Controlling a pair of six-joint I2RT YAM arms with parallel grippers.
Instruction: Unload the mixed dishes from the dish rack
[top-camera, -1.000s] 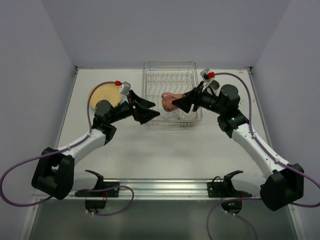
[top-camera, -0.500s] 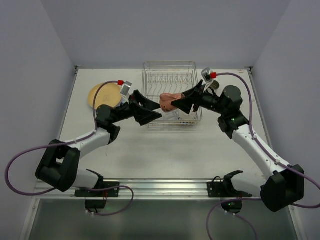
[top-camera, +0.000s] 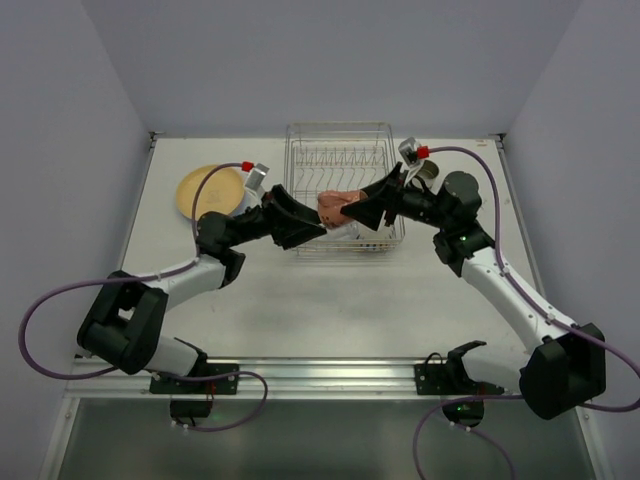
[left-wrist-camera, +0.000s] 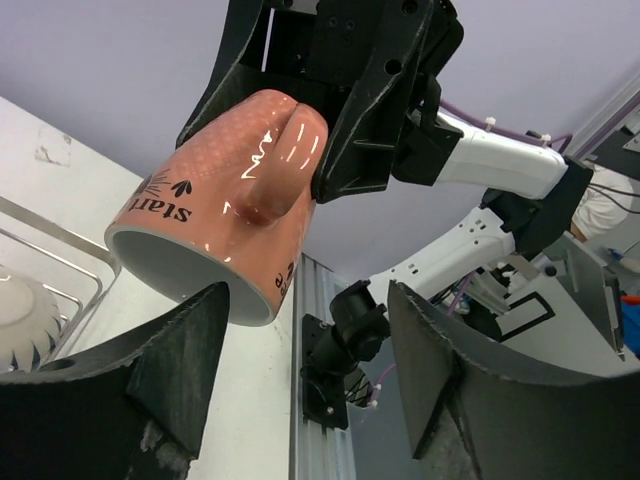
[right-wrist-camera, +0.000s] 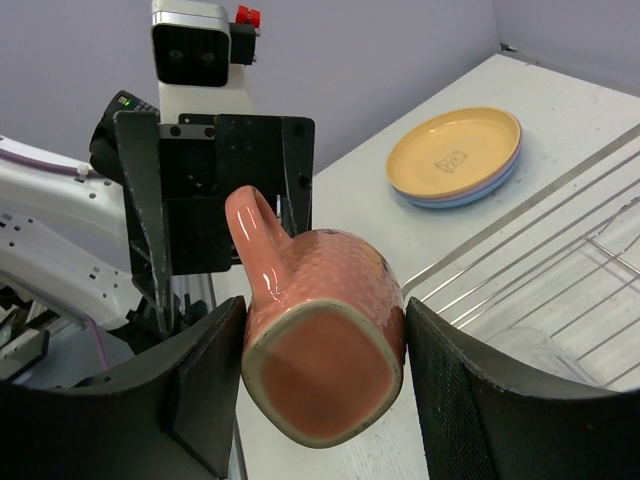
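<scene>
Above the near left part of the rack (top-camera: 340, 140), our right claw (top-camera: 352, 212) gripped the pink mug (top-camera: 335, 207) by its base end. The mug lay on its side in the air, mouth pointing left. Our left claw (top-camera: 305, 222) faced it with jaws open, the mug's rim at its tips but not clamped. We saw the plates (top-camera: 205, 190), yellow on top, stacked on the surface (top-camera: 300, 300) at far left, apart from the rack.
</scene>
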